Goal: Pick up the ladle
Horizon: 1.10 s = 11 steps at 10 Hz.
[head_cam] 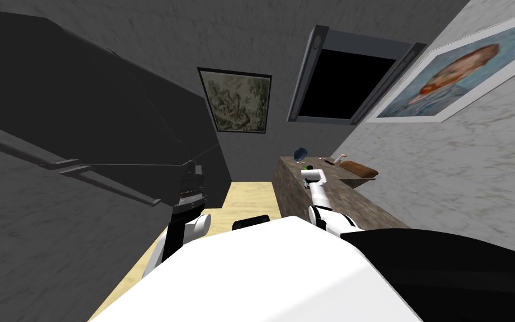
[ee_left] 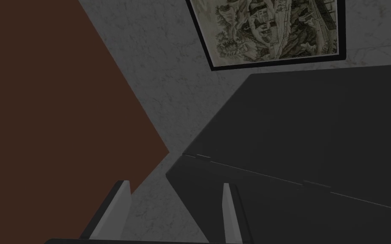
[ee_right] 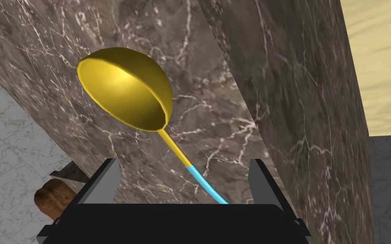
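The ladle (ee_right: 127, 95) lies on a brown marbled counter (ee_right: 241, 63). It has a yellow bowl and a thin handle that turns from yellow to light blue near my hand. My right gripper (ee_right: 184, 165) is open right over it. The handle runs between the two fingers (ee_right: 105, 180) and touches neither; its end is hidden behind the gripper's dark body. In the head view my right arm (head_cam: 316, 187) reaches out over the counter (head_cam: 362, 201). My left gripper (ee_left: 176, 184) is open and holds nothing; that arm (head_cam: 192, 195) hangs beside a dark cabinet.
A brown loaf (head_cam: 358, 169) lies on the counter by the wall, also just beside my right gripper (ee_right: 52, 199). A dark blue object (head_cam: 301, 152) stands at the counter's far end. A tall dark cabinet (head_cam: 111, 128) stands to the left, with tan floor (head_cam: 251, 195) between.
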Available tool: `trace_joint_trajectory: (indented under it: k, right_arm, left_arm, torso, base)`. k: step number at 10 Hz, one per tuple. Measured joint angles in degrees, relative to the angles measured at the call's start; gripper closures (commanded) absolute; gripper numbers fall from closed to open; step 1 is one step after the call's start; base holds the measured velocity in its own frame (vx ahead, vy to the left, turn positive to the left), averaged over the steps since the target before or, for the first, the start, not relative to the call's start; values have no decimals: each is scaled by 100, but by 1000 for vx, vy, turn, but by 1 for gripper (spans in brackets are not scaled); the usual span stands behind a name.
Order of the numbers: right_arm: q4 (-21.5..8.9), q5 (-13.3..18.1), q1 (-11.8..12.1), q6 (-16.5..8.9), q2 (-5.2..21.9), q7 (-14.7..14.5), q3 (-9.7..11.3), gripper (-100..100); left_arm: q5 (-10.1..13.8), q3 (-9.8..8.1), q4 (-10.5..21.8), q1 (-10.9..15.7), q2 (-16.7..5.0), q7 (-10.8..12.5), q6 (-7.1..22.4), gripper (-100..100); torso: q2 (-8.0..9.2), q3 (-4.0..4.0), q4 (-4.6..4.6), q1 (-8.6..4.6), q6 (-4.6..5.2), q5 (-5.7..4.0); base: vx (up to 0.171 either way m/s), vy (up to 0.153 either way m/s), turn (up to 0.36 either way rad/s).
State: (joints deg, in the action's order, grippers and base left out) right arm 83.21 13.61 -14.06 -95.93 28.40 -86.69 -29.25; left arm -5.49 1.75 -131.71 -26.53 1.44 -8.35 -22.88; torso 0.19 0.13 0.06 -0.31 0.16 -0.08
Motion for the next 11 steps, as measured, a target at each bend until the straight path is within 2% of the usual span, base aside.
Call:
trace_joint_trajectory:
  k: [3, 4, 5, 6, 10, 11]
  right_arm:
    - [-287, 27, -140, -417, 103, -290, -111, -100]
    - [-321, 29, -111, -547, 67, -367, -142, -100]
    - [-324, 28, -104, -575, 62, -383, -146, 0]
    - [-324, 28, -105, -572, 63, -382, -145, -100]
    - [-784, 51, -222, -347, 88, -51, -39, -100]
    - [-801, 52, -228, -334, 90, -31, -35, 100]
  left_arm:
    - [0, 0, 0, 0, 0, 0, 0, 0]
    - [0, 0, 0, 0, 0, 0, 0, 0]
    - [0, 0, 0, -1, 0, 0, 0, 0]
    - [0, 0, 0, -1, 0, 0, 0, 0]
    - [0, 0, 0, 0, 0, 0, 0, 0]
    - [0, 0, 0, -1, 0, 0, 0, 0]
  torso:
    - [-7, -4, -2, -5, -2, -1]
    - [-3, -2, -1, -3, 0, -2]
    - [-13, -7, -2, 4, 0, 1]
    - [-22, -12, -5, 10, -1, 2]
    - [-1, 0, 0, -9, -1, -2]
    - [-12, -6, -2, 0, 1, -1]
  base:
    - [-59, -44, 100]
    - [-30, -16, 8]
    - [-5, -3, -2]
    - [-43, -20, 105]
    - [-66, -50, 76]
    - [-6, -5, -4]
